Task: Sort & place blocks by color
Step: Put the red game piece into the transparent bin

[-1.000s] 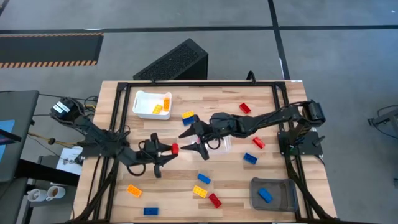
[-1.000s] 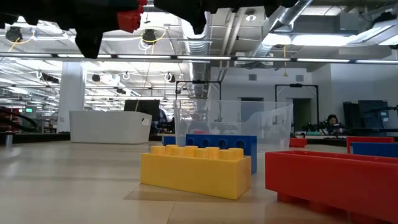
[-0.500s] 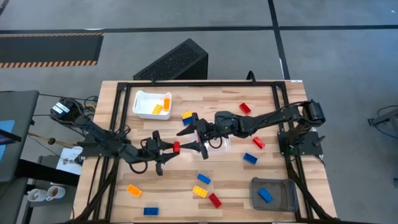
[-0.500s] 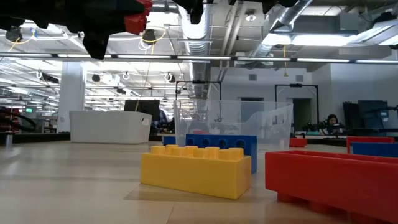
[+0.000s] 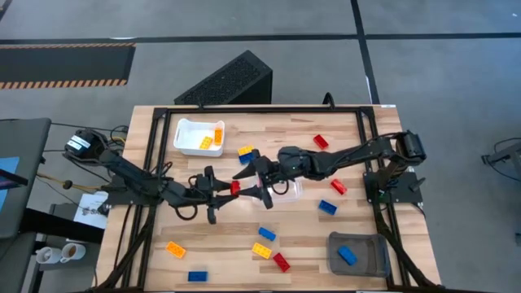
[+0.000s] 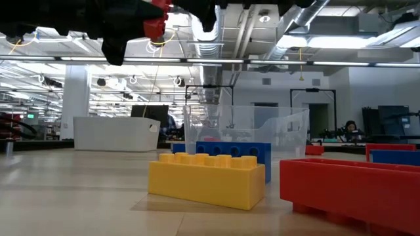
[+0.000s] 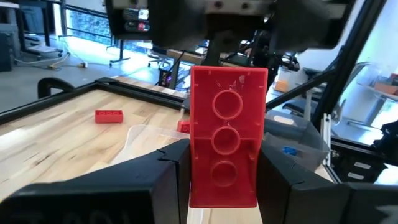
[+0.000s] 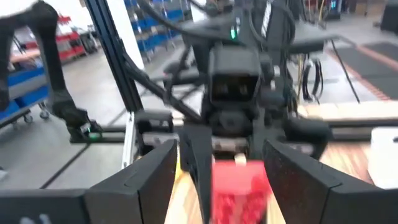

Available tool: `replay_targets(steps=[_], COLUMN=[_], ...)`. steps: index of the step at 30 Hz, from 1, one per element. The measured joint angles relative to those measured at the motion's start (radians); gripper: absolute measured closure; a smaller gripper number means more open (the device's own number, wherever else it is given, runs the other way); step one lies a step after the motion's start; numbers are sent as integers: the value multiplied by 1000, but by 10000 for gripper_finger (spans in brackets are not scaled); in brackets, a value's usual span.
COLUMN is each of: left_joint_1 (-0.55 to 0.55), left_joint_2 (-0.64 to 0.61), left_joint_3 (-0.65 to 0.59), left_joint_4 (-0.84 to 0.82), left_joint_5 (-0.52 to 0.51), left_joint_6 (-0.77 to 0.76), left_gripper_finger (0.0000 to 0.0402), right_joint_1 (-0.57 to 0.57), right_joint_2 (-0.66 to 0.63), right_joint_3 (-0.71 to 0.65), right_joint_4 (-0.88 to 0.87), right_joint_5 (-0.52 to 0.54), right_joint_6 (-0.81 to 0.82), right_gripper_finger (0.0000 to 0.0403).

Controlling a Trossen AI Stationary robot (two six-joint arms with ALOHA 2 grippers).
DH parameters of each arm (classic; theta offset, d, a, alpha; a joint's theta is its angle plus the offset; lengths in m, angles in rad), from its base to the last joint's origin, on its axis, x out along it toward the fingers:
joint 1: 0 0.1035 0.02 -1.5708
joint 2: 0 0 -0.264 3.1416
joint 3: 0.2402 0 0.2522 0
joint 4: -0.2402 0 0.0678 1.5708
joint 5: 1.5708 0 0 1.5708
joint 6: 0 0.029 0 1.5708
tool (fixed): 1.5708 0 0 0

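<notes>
The left gripper [image 5: 225, 191] clamps a red block [image 5: 235, 188] between its fingers [image 7: 158, 180], held in the air above the table [image 5: 301, 236]. The right gripper [image 5: 252, 182] faces it with fingers spread wide, the block's far end sitting between their tips. A clear tub [image 5: 286, 190] lies under the right gripper. Beyond it, other blocks lie scattered: a yellow one [image 6: 205, 178] and a blue one [image 6: 236, 154] close together, and more red ones [image 6: 351, 190].

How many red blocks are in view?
5: held block in the left gripper, upper-right block, mid-right block, bottom-centre block, block in the clear tub. Others may be hidden.
</notes>
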Motion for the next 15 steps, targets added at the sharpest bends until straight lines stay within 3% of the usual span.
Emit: replay_targets(steps=[15], left_joint_1=[2], left_joint_2=[0], left_joint_3=[0], left_joint_4=[94], left_joint_5=[18], left_joint_6=[68], left_gripper_finger=[305], right_joint_1=[-11], right_joint_2=[0], right_joint_3=[0], right_joint_4=[-43], right_joint_5=[8], right_joint_6=[20], right_gripper_finger=[56])
